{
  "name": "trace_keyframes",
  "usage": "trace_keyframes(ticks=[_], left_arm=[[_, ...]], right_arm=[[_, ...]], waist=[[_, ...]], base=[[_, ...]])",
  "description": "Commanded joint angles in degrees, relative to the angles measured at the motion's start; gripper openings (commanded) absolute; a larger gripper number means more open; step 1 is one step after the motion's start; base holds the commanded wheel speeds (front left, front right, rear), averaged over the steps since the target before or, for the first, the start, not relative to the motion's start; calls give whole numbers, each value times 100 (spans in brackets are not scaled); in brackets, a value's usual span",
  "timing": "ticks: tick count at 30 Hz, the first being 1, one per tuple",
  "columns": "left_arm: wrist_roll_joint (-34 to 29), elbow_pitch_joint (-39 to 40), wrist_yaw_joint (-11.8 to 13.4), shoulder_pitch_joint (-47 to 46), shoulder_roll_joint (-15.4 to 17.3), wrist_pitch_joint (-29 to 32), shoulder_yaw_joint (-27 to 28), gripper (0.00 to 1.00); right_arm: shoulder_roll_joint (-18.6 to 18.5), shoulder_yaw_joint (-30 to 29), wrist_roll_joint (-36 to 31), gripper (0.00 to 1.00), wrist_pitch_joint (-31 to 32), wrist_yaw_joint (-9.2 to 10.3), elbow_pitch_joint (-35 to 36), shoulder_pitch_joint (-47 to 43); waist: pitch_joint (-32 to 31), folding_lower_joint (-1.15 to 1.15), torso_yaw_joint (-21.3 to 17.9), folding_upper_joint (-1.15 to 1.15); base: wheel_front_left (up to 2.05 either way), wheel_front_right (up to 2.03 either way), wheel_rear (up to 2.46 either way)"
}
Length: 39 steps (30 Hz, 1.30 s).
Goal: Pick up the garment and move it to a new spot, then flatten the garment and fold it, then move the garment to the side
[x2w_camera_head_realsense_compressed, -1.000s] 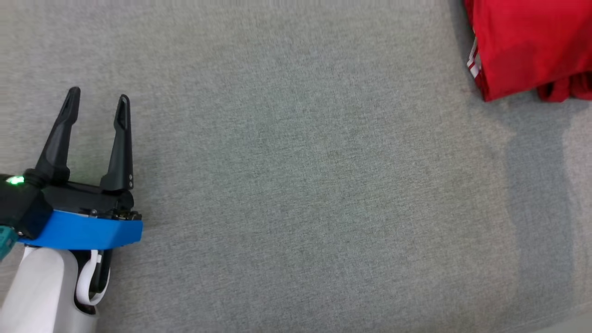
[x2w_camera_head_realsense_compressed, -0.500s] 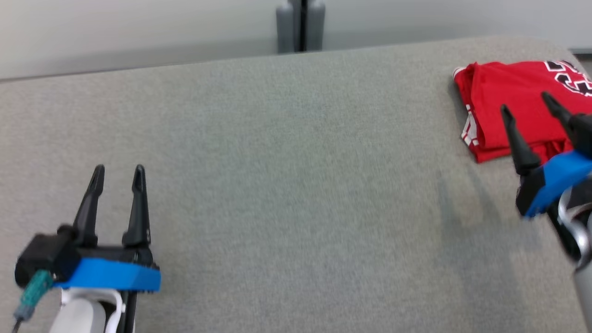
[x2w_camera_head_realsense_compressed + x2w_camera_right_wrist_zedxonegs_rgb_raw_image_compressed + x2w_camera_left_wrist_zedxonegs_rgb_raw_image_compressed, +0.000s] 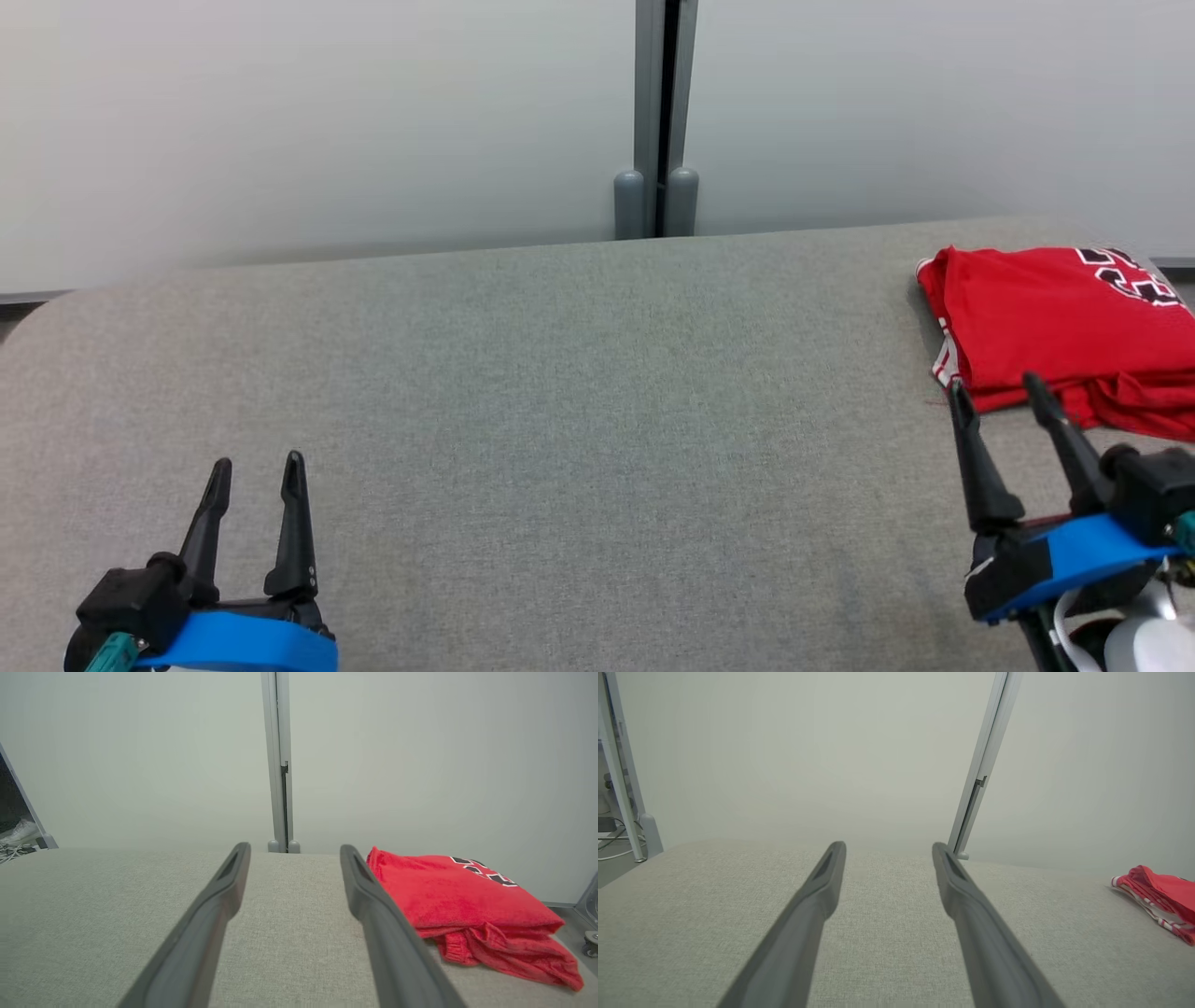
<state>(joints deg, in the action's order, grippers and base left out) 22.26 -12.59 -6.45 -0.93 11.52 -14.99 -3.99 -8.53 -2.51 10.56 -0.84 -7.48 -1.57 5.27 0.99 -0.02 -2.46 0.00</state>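
Job pretty much done tbh: garment point(image 3: 1055, 317) folded, parked at right end of table point(image 3: 560, 420), left gripper point(image 3: 258, 461) and right gripper point(image 3: 994, 383) both wide open, empty.

1. The counter point(image 3: 560, 420) is covered in grey woven fabric; its far left corner is rounded.
2. A folded red garment point(image 3: 1046, 317) lies on it near the far right corner, black-and-white print on top, white-striped trim at its left edge, its near edge rumpled.
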Motion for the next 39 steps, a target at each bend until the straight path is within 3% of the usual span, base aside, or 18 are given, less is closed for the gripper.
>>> trace_keyframes(ticks=[1,8,22,23,28,39], left_arm=[[-23,-40,-20,66,-16,-24,53,100],[-75,-146,-63,136,-86,-25,89,100],[42,-205,-114,101,-107,-25,86,100],[39,-221,-68,91,-122,2,107,0],[140,-422,-66,196,-217,56,119,0],[1166,-379,-72,75,-312,372,265,0]], right_arm=[[87,-37,-13,100,-7,-3,45,-178],[308,-186,-38,100,-16,-3,44,-455],[405,-220,-56,100,-38,-3,-153,-477],[384,-219,-82,0,-17,0,-159,-433],[420,-221,18,0,31,0,-427,-444],[441,-255,1238,0,144,0,-545,-356]], waist=[[-33,2,17,0],[-87,2,60,0],[-50,2,-3,0],[-50,2,-2,0],[-50,2,-1,0],[-53,2,21,0]], base=[[0,0,0],[0,0,0],[0,0,0],[0,0,0],[0,0,0],[0,0,0]])
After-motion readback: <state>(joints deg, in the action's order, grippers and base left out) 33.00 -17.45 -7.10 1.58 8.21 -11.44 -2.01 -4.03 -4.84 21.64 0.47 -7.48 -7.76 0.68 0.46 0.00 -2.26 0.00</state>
